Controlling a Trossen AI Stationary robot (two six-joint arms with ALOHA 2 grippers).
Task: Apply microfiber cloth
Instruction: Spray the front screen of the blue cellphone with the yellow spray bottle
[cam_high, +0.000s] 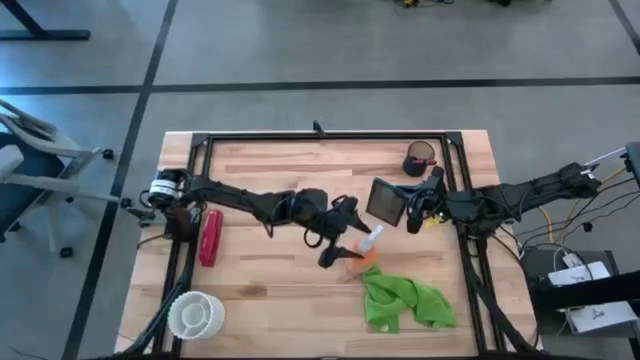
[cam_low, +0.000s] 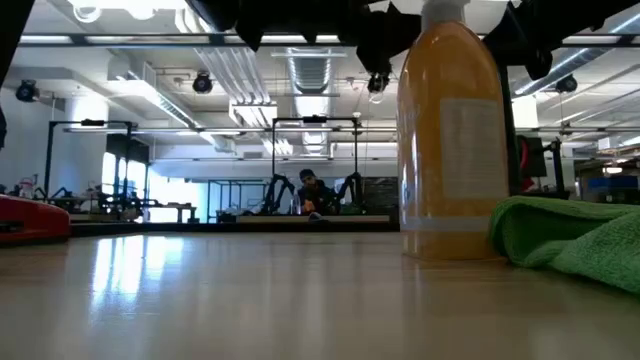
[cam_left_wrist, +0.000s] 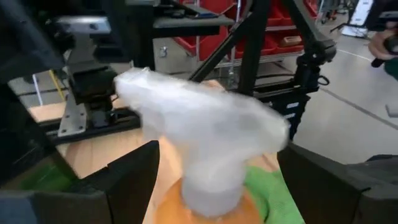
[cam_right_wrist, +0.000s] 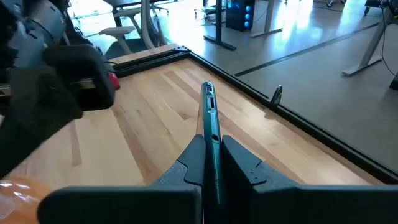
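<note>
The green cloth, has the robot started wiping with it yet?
Not yet. The microfiber cloth lies crumpled on the table, nobody holding it. The right gripper is shut on the tablet, holding it up. The left gripper is open around the orange spray bottle. Picking up the cloth and wiping are still left.

A pale butcher-block wooden table (cam_high: 270, 165) edged by a black metal frame (cam_high: 330, 137) carried everything. With the orange plastic spray bottle (cam_high: 366, 250) as the landmark, the crumpled lime-green microfiber cloth (cam_high: 403, 301) lay just beside it on the near side, touching or almost touching its base. A flat red oblong object (cam_high: 210, 237) lay well to its left, a white ribbed round cup (cam_high: 195, 314) sat toward the near-left corner, and a dark cylindrical cup (cam_high: 420, 158) stood beyond it to the right.
</note>
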